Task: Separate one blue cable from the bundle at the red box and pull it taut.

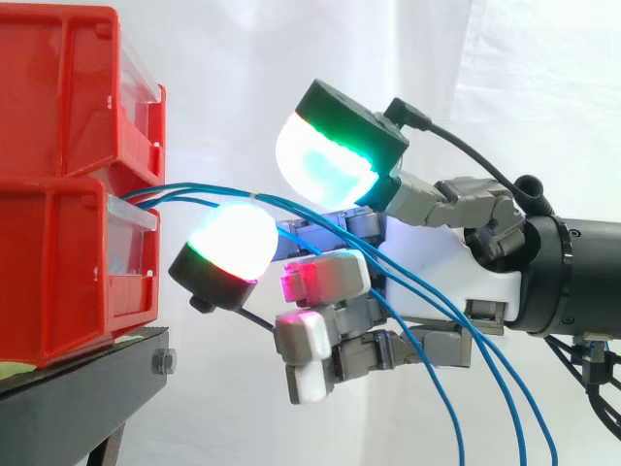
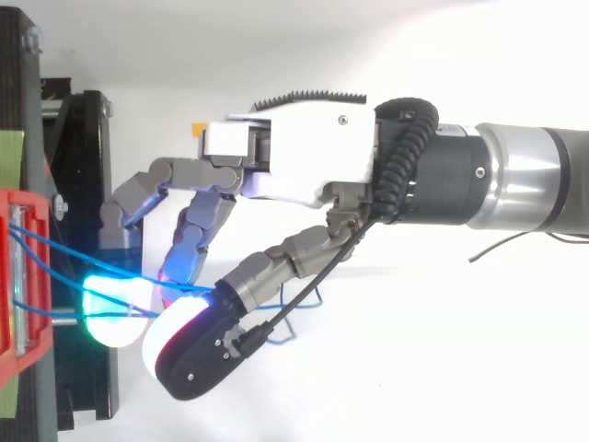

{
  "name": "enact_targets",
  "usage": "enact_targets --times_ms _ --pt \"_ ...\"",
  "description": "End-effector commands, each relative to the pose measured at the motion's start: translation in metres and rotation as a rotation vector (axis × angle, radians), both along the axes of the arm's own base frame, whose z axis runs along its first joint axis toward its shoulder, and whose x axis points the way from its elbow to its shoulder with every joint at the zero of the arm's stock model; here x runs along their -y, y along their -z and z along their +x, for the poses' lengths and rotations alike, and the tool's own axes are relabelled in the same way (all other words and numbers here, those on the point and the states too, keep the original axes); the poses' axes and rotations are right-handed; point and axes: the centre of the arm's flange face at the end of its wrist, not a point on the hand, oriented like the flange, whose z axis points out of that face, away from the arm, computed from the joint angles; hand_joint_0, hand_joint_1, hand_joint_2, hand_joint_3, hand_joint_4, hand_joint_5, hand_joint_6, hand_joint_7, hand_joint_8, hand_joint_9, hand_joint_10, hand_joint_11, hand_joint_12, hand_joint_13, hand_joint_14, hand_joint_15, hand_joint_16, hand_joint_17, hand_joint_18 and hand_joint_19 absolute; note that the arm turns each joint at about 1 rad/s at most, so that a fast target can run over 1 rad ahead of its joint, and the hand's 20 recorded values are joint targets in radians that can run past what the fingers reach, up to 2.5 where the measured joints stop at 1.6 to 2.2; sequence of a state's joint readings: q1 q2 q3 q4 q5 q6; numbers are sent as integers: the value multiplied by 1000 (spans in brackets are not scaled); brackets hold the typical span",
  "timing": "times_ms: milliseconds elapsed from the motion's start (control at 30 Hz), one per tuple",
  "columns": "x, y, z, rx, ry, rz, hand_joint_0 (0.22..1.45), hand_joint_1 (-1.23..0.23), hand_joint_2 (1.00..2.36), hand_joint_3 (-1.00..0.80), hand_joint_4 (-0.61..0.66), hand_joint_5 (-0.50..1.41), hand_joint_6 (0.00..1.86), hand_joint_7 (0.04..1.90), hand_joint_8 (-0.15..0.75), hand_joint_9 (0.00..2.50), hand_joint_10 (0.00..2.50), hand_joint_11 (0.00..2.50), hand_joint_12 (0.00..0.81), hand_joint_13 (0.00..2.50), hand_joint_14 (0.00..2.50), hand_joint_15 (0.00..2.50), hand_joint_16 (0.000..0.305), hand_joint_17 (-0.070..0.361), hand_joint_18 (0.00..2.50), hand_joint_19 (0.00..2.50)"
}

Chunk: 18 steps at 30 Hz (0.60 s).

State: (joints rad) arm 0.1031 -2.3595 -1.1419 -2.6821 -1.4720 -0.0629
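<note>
Cut off at the side view's left edge: the red bins [image 1: 58, 184], and below them the black stand [image 1: 68, 398]. Running out past that view's bottom edge: the blue cables [image 1: 291, 208], ends unseen. Partly hidden in the top view under the hand [image 2: 304, 157]. Impossible to tell whether held or merely passing through. Cropped at the right edge: the arm [image 2: 525, 175].

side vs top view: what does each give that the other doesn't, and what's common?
Side: the red bins are stacked in two tiers. The blue cables come out where the tiers meet and sag down past the hand, so they look slack. Top: the silver arm section, plus the cables' sideways spread near the bins. Both: hand, blue cables, red bins, black stand.
</note>
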Motion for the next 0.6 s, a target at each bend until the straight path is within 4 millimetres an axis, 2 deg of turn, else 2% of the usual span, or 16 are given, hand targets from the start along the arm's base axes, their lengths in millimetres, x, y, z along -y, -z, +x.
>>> enact_targets --times_ms 0,200,300,467,567 --pt "0 1 -2 -18 0 -2 616 -749 1003 -457 186 -162 777 854 273 1188 14 1367 357 1095 30 990 52 117 816 768" --pt "0 0 -2 -17 0 0 629 -754 1012 -326 165 -170 811 849 256 1234 10 1637 342 1147 29 1152 51 116 822 808" --pt "1 -4 0 -8 3 10 631 -760 1014 -270 163 -175 831 828 243 1168 445 1544 337 1167 27 1220 52 116 829 826" --pt "0 -12 4 5 -1 19 648 -793 1009 -368 172 -177 854 807 244 1133 748 1482 331 1199 24 1255 52 116 842 846" --pt "2 -12 3 -5 1 21 657 -802 1005 -445 178 -171 862 810 254 1141 767 1475 333 1207 25 1272 52 117 864 843"
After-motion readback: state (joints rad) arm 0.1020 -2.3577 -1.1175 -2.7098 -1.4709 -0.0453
